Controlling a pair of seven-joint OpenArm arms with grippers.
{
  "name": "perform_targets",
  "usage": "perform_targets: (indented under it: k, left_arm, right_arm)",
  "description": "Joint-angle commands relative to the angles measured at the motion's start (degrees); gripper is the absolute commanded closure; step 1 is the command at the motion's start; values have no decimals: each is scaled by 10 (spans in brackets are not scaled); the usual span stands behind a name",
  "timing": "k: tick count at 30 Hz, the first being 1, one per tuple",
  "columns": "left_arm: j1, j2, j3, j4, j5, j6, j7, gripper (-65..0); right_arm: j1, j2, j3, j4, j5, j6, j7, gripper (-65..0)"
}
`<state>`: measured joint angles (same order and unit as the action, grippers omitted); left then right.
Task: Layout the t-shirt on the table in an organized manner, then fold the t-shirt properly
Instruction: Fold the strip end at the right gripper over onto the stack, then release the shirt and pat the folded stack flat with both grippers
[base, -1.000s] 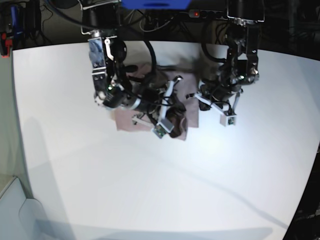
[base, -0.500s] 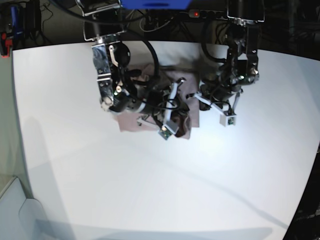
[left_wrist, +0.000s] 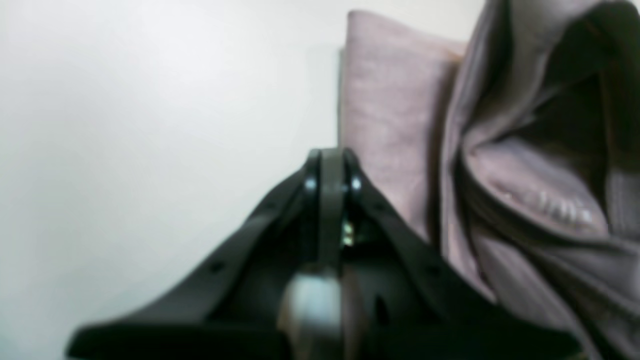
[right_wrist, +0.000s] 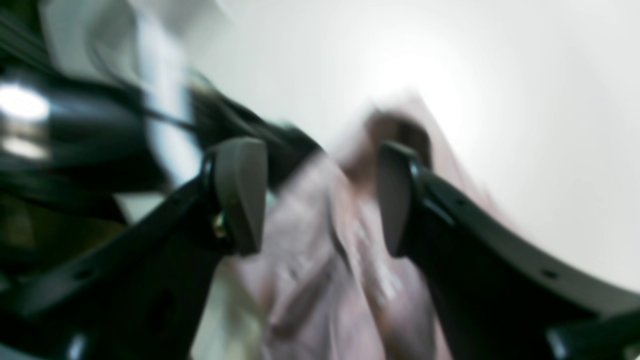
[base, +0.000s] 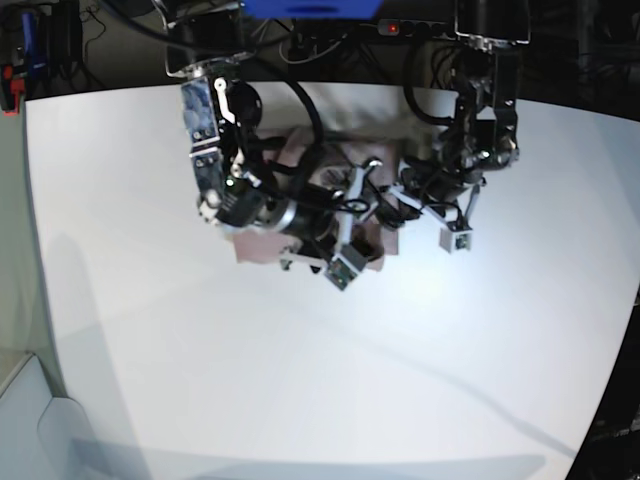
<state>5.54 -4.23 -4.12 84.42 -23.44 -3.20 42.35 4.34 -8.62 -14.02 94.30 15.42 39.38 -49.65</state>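
Now the t-shirt (base: 262, 243) is lying bunched on the table (base: 300, 380). Over it, the right end effector (right_wrist: 320, 195) is gaping wide, the left end effector (left_wrist: 330, 170) is pinched closed beside it. Folding is looking unfinished.

Behind the far edge there's a blue panel (base: 310, 8), a tangle of black cables (base: 330, 45), and a small red thing (base: 12, 85) off at the left.
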Motion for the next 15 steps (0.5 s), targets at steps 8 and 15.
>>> perform_targets:
  k: [8, 15]
  left_arm:
    - [21, -6, -3, 46, 10, 9, 20, 0]
    - [40, -43, -7, 67, -17, 9, 20, 0]
  right_arm:
    - [-17, 32, 110, 95, 6, 6, -16, -353]
    - [-97, 59, 150, 118, 7, 6, -16, -260]
